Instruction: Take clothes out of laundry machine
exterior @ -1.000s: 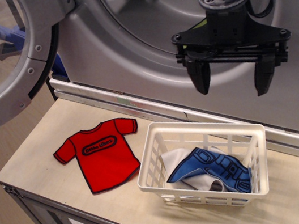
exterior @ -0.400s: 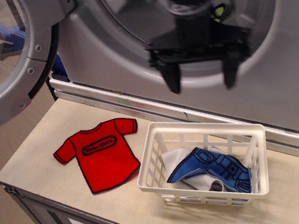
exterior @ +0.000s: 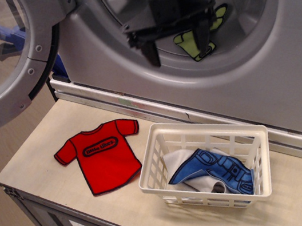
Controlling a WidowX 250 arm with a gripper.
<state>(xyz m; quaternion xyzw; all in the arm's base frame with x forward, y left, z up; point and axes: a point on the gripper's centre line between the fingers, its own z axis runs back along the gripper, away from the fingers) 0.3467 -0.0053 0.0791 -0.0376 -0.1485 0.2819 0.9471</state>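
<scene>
In the only view, the hand (exterior: 177, 45) hangs at the mouth of the drum of the washer (exterior: 286, 90), its two fingers (exterior: 151, 52) spread wide and holding nothing. The clothes (exterior: 199, 38), a lime cutout, lie on the drum's sloped wall just right of the hand, partly behind the right finger; whether that finger touches the fabric is hard to tell through the blur. The risk from here seems to be a missed pinch: the floppy piece lies flat against curved metal, so the fingers could scrape the drum or push it deeper. Below, a basket (exterior: 258, 147) and a red shirt (exterior: 102, 153) sit on the table (exterior: 31, 162).
</scene>
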